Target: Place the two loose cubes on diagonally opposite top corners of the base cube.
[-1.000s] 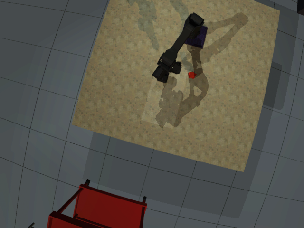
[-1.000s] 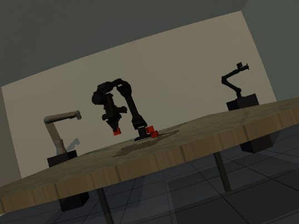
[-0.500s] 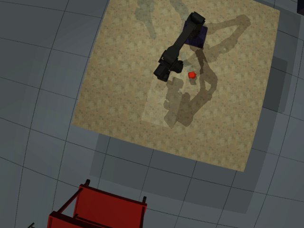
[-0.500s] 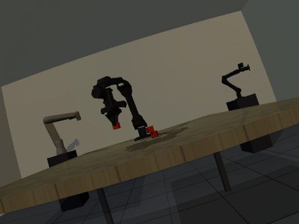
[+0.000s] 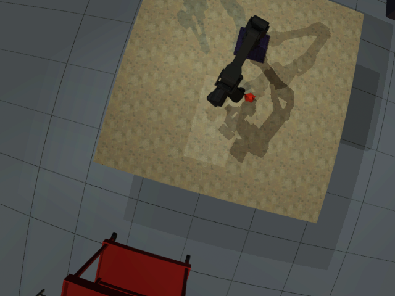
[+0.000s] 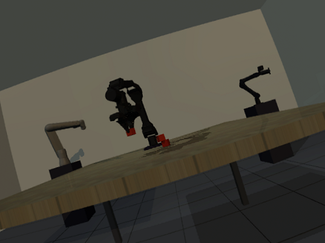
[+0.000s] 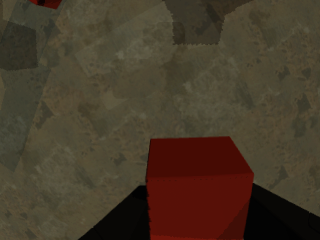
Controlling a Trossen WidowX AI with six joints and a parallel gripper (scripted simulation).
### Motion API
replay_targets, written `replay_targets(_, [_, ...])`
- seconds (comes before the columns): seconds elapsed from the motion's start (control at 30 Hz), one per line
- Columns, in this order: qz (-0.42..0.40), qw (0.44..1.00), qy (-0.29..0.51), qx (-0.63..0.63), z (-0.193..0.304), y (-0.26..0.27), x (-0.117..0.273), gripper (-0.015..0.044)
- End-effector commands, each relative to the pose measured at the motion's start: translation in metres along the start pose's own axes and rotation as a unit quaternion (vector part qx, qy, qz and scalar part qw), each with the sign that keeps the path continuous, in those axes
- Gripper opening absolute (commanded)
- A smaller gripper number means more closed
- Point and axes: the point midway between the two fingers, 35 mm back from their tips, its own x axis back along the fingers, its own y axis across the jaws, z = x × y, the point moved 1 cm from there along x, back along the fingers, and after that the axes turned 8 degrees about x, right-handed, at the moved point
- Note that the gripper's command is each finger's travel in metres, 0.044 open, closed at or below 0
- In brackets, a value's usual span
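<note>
My gripper (image 6: 130, 130) (image 7: 194, 194) is shut on a red cube, with a black finger on each side of it. The held cube (image 6: 130, 132) (image 7: 199, 200) is in the air above the table, to the left of the other two cubes in the exterior view. The red base cube (image 6: 166, 143) stands on the table. A second red cube (image 6: 160, 137) sits on top of it, offset to the left. From above, the stacked cubes show as one red shape (image 5: 249, 97) right of the gripper. A red corner of them (image 7: 47, 3) shows at the wrist view's top left. The held cube is hidden in the top view.
The wooden table (image 5: 143, 134) (image 6: 116, 174) carries my arm on a dark purple base plate (image 5: 261, 53). A red cart (image 5: 143, 267) stands on the floor beyond the table edge. Two other arms on dark pedestals (image 6: 65, 169) (image 6: 261, 108) stand behind the table.
</note>
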Motion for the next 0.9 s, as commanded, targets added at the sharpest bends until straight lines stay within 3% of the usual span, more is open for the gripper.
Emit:
replay_targets(0.0, [0.002,0.998,0.0,-0.061,-0.01,0.003,0.0,0.0105])
replay_targets(0.87, [0.0,0.913,-0.002,-0.409,-0.065,0.029,-0.003,0.0105])
